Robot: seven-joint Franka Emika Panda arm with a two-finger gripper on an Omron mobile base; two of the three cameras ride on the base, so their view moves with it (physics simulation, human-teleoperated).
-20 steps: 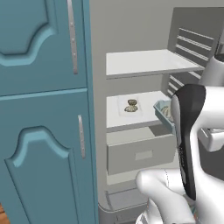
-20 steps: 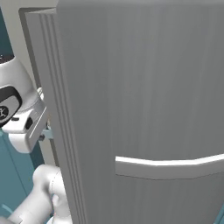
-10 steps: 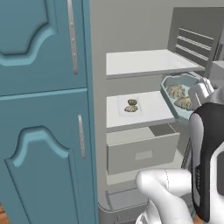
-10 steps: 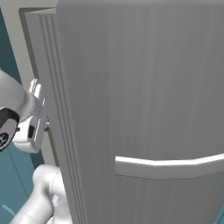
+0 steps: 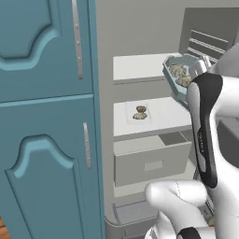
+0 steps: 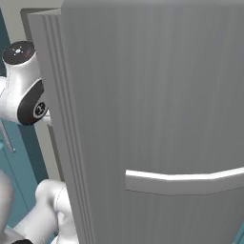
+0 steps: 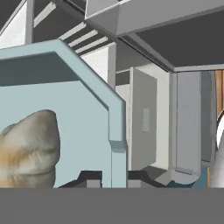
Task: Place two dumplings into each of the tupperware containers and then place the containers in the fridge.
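Note:
In the left base view the fridge [image 5: 140, 28] stands open. A whitish square tupperware container [image 5: 138, 112] lies on its middle shelf with dumplings [image 5: 139, 112] in it. A pale blue container [image 5: 173, 79] with clipped corners hangs tilted in front of the upper shelf, right of centre, with dumplings [image 5: 178, 71] inside. In the hand view my gripper [image 7: 114, 177] is shut on that blue container's rim [image 7: 116, 127], and one beige dumpling [image 7: 26, 148] lies close at the lower left. My white arm covers the blue container's right side.
Teal panelled cabinets [image 5: 46, 116] rise just left of the fridge opening. A pale drawer [image 5: 151, 163] sits below the middle shelf. The grey fridge door [image 6: 167, 95] with its long handle [image 6: 186, 180] stands close on the right.
The arm has lifted the pale blue container from middle-shelf height up to the level of the upper shelf. The whitish container has stayed put.

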